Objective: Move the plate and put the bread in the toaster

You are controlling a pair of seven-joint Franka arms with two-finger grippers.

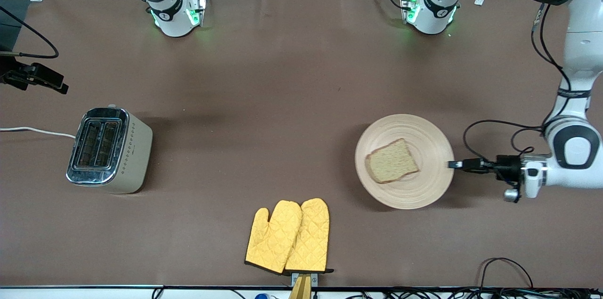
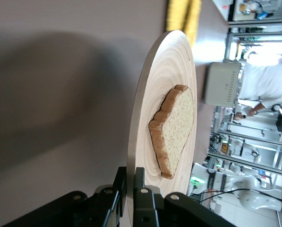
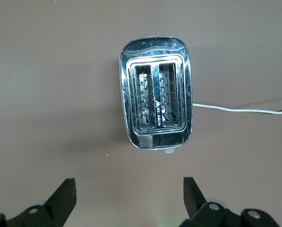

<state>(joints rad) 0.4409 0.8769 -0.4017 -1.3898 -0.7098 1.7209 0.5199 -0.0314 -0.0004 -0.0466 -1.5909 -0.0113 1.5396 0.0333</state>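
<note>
Toaster (image 1: 110, 149) sits slots-up at right arm's end w/ right gripper (image 3: 129, 201) over it, fingers spread wide, prob. waiting for bread (image 1: 392, 161), which lies on plate (image 1: 424, 136) while left gripper (image 1: 456, 164) pinches plate's rim to shift it.

This is a robotics lab staged with kitchen props. Two white arm bases with green status lights (image 1: 179, 14) are bolted onto a desk (image 1: 282, 101) covered in plain brown sheeting, with loose cables (image 1: 506, 266) trailing along its near edge. The left wrist view shows aluminium-frame racks (image 2: 254, 137), another white robot arm (image 2: 249, 198), and a person in a white shirt (image 2: 268, 85). The toaster (image 1: 110, 150), yellow oven mitts (image 1: 288, 235) and wooden plate with a slice of bread are the only household items.
</note>
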